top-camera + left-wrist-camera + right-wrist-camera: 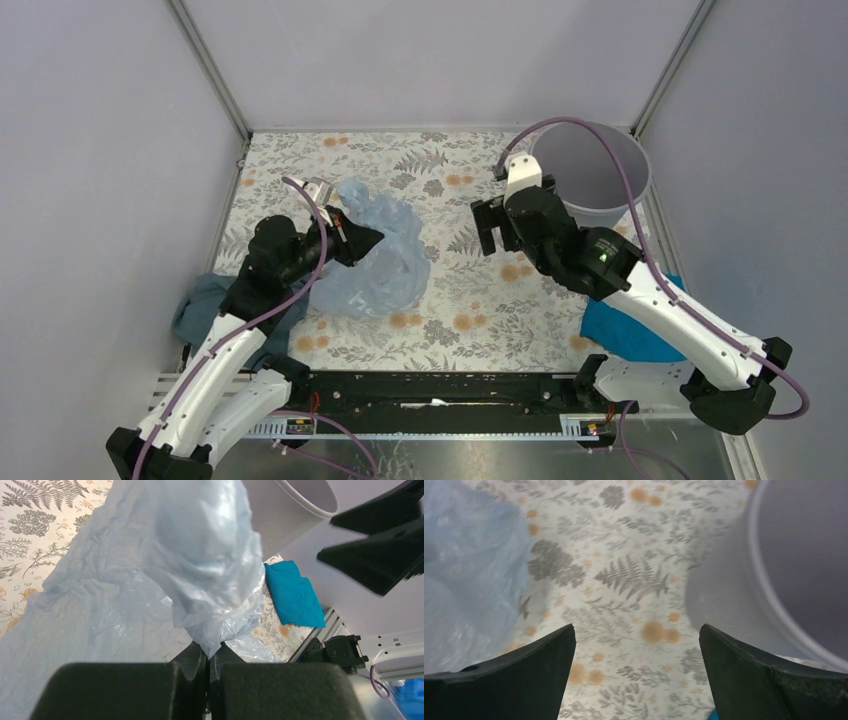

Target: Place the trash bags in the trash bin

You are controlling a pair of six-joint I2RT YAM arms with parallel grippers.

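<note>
The pale-blue, wrinkly trash bag (385, 255) lies bunched left of centre on the floral table. My left gripper (368, 238) is shut on a fold of that bag (200, 575), which billows up from the pinched jaws. The round light-grey trash bin (590, 170) stands at the back right; its rim (305, 500) shows in the left wrist view, its wall (729, 595) in the right wrist view. My right gripper (487, 222) hovers open between bag and bin with only tablecloth between its fingertips (549, 655). The bag (464, 575) is at its left.
A bright blue cloth (628, 330) lies at the right front, partly under the right arm, also visible as the cloth (295, 595) in the left wrist view. A dark teal-grey cloth (205, 305) lies at the left front under the left arm. Frame posts and walls enclose the table.
</note>
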